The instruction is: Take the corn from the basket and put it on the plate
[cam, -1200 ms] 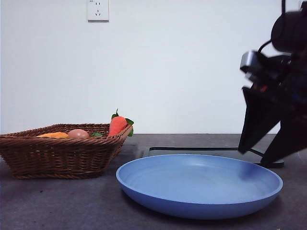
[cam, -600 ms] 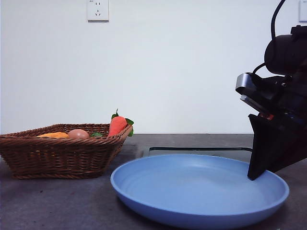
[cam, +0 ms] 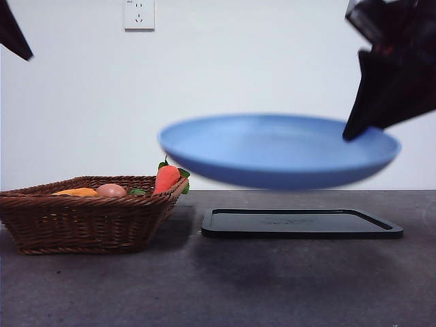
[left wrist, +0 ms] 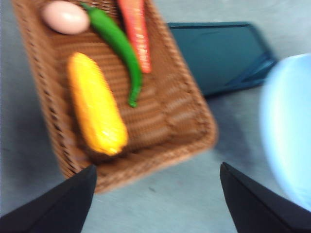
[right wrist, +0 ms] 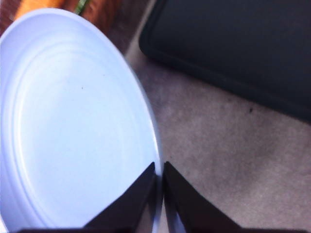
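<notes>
Table [cam: 102, 293] bears basket [cam: 82, 221]; tray [cam: 300, 223] (black)

Glossy yellow corn [left wrist: 96, 111] lying flat inside brown wicker basket [cam: 82, 225]. Blue plate [cam: 276, 151] airborne, roughly level, at basket's 2 o'clock in front view.

No readable text, label, brand or number on anything. Wall socket [cam: 139, 14] above the basket [cam: 82, 221]: plain white face, slots only, no lettering legible. Blue plate [cam: 279, 151], corn [left wrist: 96, 110]: unmarked surfaces; black tray: faint illegible mark in the middle. Wrist views blurred; nothing printed can be made out there.
</notes>
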Action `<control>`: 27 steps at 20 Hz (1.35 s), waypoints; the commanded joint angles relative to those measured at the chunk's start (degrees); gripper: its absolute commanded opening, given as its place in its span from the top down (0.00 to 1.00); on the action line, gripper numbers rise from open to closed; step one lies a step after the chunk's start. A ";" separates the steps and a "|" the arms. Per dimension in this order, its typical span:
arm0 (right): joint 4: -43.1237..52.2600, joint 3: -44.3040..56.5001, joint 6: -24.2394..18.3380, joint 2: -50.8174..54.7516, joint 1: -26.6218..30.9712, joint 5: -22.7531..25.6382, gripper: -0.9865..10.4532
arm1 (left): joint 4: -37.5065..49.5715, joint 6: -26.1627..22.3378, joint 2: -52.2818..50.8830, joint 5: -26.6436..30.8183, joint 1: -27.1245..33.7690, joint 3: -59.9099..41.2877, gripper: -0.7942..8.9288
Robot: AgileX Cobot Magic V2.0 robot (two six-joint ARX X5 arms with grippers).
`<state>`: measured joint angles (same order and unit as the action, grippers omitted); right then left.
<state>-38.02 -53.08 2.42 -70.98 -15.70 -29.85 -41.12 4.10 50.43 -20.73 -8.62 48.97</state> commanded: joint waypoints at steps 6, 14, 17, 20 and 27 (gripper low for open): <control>-1.44 -2.27 1.51 8.11 0.00 -0.13 0.91 | 0.39 0.63 21.86 16.39 -7.74 12.31 0.51; -2.73 -2.27 1.64 12.28 2.32 -0.13 0.91 | 0.59 -0.07 42.73 23.41 -10.80 21.18 0.51; -2.69 -2.27 1.62 12.28 2.40 -0.11 0.91 | 1.97 -0.04 46.23 23.43 -10.82 21.51 0.51; -2.67 -2.27 1.62 12.28 2.40 -0.11 0.91 | 3.10 -0.02 48.33 23.43 -11.02 21.51 0.51; -2.67 -2.27 1.44 12.28 2.43 -0.11 0.91 | 2.99 1.20 51.25 23.37 -11.30 21.51 0.64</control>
<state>-41.34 -54.15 3.27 -58.52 -13.13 -29.74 -38.30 4.69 100.47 2.66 -19.66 69.28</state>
